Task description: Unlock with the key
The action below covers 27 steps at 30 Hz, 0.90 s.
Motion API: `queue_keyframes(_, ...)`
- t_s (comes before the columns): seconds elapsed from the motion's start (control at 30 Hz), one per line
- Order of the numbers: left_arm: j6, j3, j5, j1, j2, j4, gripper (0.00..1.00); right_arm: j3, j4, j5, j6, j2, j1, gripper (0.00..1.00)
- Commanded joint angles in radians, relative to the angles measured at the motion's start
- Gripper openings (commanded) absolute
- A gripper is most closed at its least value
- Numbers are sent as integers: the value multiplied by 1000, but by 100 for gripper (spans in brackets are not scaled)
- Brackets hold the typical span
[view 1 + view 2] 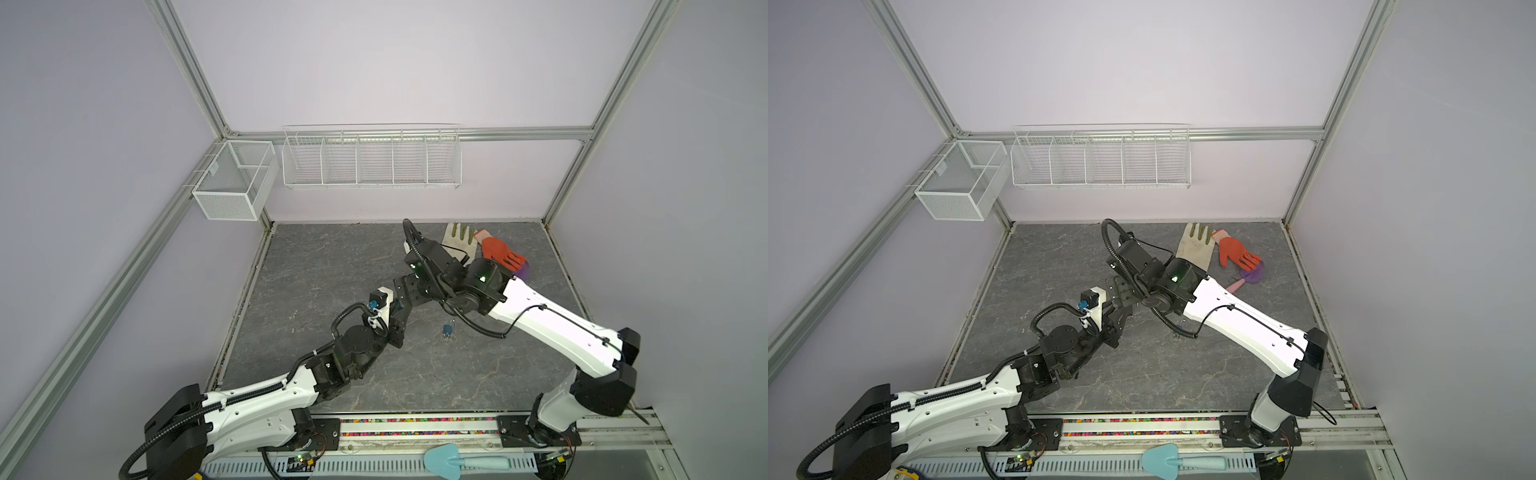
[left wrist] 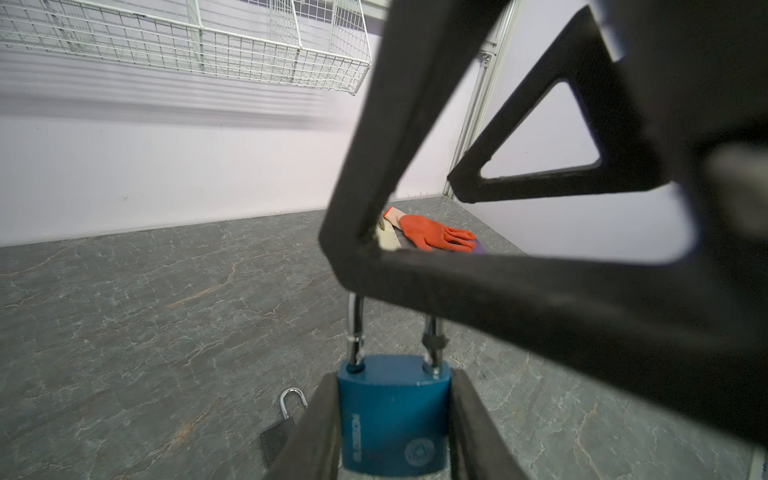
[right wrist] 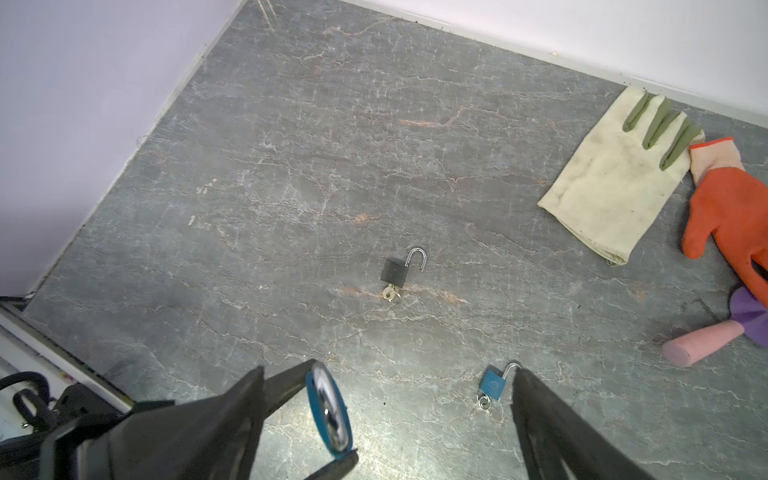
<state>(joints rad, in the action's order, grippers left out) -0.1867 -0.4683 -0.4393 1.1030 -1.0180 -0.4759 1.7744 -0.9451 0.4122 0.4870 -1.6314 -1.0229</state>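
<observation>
surface (image 1: 316, 266): showing grey stone marks, carrying the gloves, the purple scoop and two small locks.
long wire basket (image 1: 370, 164): hanging on the back wall, above the back edge.
mesh box (image 1: 232, 183): hanging on the side wall, above the back left corner.
right claw (image 3: 415, 370): reaching over the middle of the surface, standing wide open, gripping nothing; one finger (image 2: 498, 291) crossing right in front of the metal loop of the big blue lock (image 2: 392, 419), too close to tell if touching.
left claw (image 2: 392, 382): hanging over the middle of the surface, squeezing the big blue lock by its two thin sides.
cream glove (image 1: 457, 240): lying flat by the back edge, toward the right.
orange glove (image 1: 500, 251): lying just beside the cream glove, nearer the back right corner.
light blue scoop (image 1: 451, 459): lying past the front edge, on the frame.
purple scoop (image 1: 1252, 274): lying near the right edge, peeking out from under the orange glove's fingers, pink handle pointing toward the middle.
big blue lock: being held up off the surface, metal loop pointing away from the left claw.
black lock (image 3: 394, 272): lying flat near the middle, loop swung open.
small blue lock (image 3: 493, 384): lying flat near the middle, apart from the black lock, loop swung open.
key (image 3: 390, 294): sticking in the bottom of the black lock.
ring (image 3: 483, 401): lying at the bottom end of the small blue lock.
</observation>
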Motion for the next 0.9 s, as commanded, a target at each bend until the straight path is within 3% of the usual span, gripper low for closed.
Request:
queue_keyframes(0.0, 49, 6, -57, 13, -2, -102, 0, 39, -67, 67, 30, -39, -3, 93)
queue_keyframes(0.53, 102, 41, -61, 20, 15, -125, 0, 186, -222, 189, 8, -153, 12, 89)
queue_keyframes(0.87, 141, 61, -37, 21, 35, -160, 0, 233, -285, 136, -61, -157, 31, 89)
